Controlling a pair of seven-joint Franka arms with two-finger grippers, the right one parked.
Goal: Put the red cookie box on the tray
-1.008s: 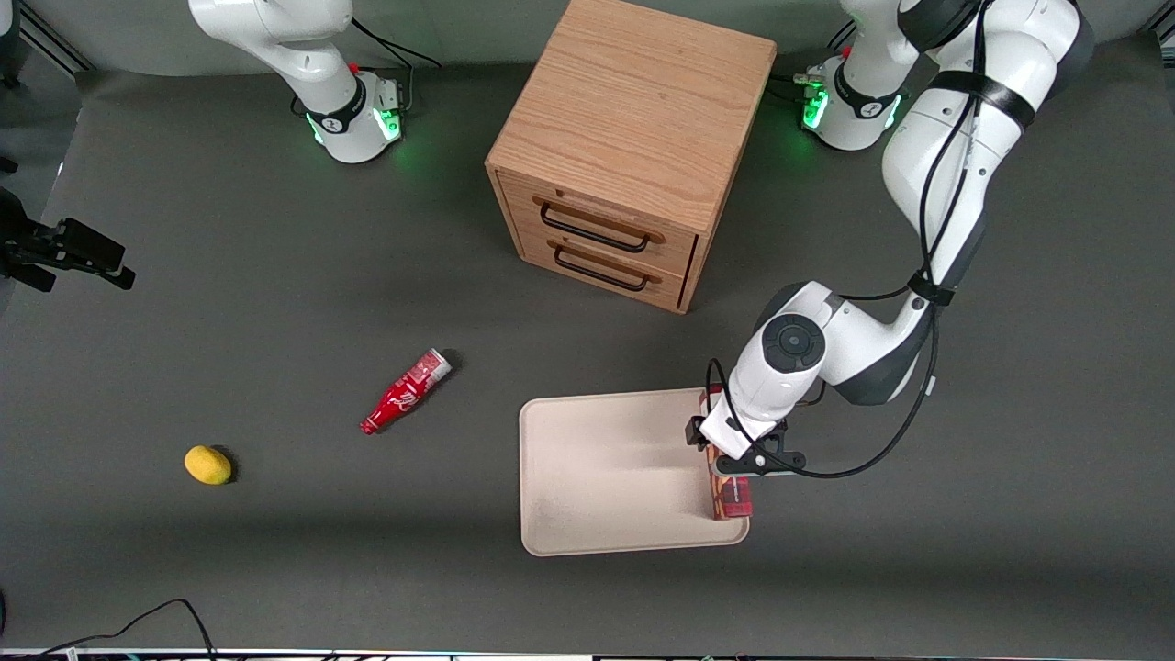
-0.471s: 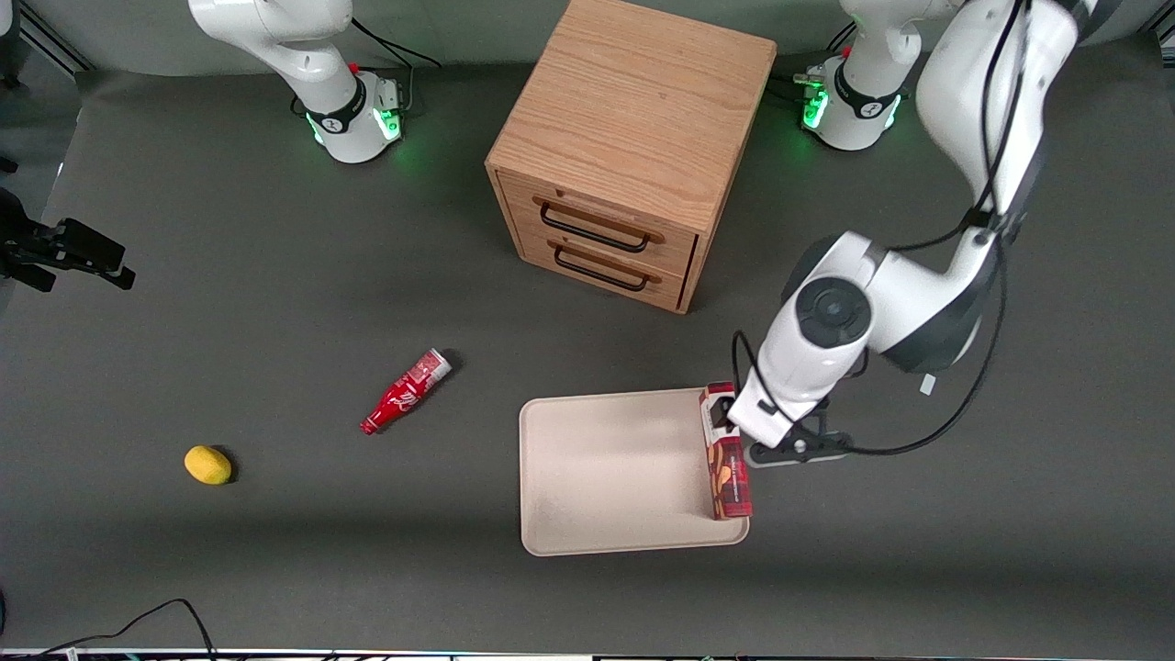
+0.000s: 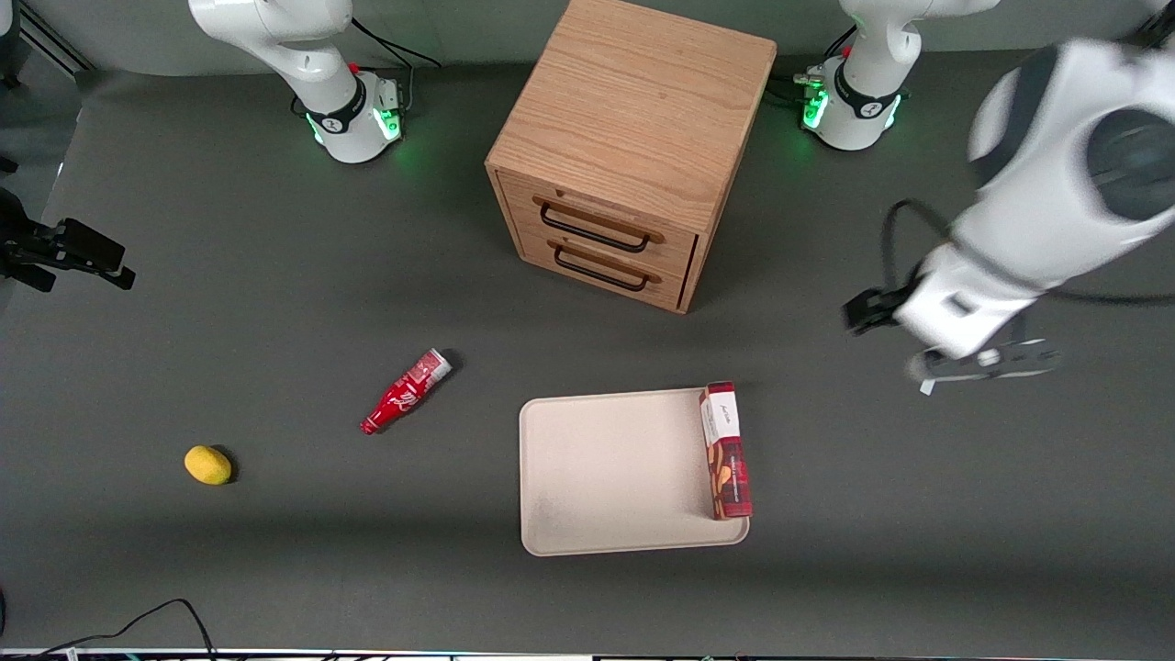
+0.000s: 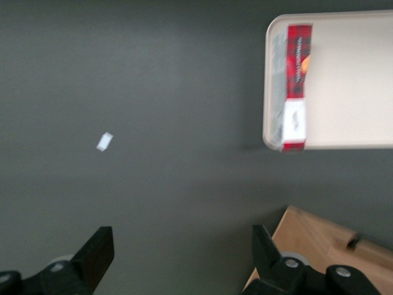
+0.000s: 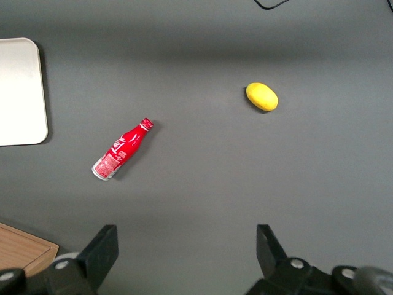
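The red cookie box [image 3: 726,452] lies flat on the cream tray [image 3: 606,473], along the tray's rim at the working arm's end, white panel end farther from the front camera. My left gripper [image 3: 950,344] is raised above the bare table, well apart from the box, toward the working arm's end. In the left wrist view the gripper [image 4: 181,247] is open and empty, with both fingers [image 4: 98,249] spread wide over the grey table. The box [image 4: 296,86] and tray [image 4: 350,80] show there too.
A wooden two-drawer cabinet [image 3: 624,147] stands farther from the front camera than the tray. A small red bottle [image 3: 405,391] and a yellow lemon [image 3: 207,464] lie toward the parked arm's end. A small white scrap [image 3: 925,387] lies under the gripper.
The gripper has let go of the cookie box and moved up and away toward the working arm's end. The box stays on the tray.
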